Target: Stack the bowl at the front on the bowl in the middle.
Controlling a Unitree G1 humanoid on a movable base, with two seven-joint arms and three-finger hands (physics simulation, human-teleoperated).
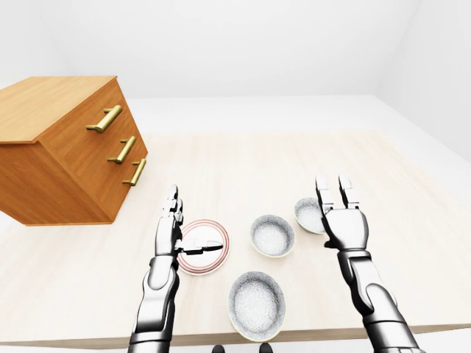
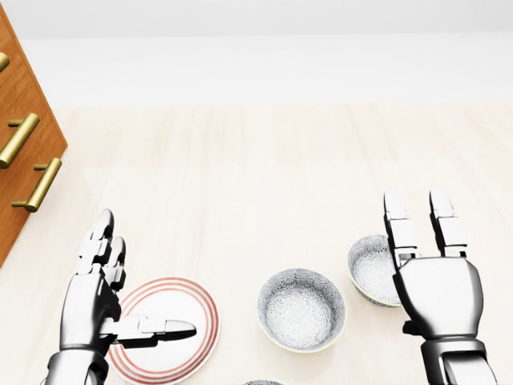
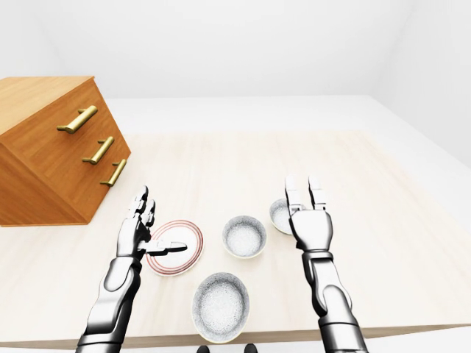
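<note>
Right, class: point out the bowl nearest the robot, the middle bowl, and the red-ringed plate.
nearest bowl (image 1: 256, 304): left-eye view, on its speckled inside.
middle bowl (image 2: 301, 310): head view, on the bottom of its inside.
red-ringed plate (image 3: 185, 248): right-eye view, on its white middle, right of the left hand's thumb.

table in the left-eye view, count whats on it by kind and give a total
Speckled white bowls: 3 – nearest the view's bottom, middle, and one partly behind the right hand
White plate with red rings: 1
Wooden drawer chest with brass handles: 1
Total: 5 things on the pale wooden table
</note>
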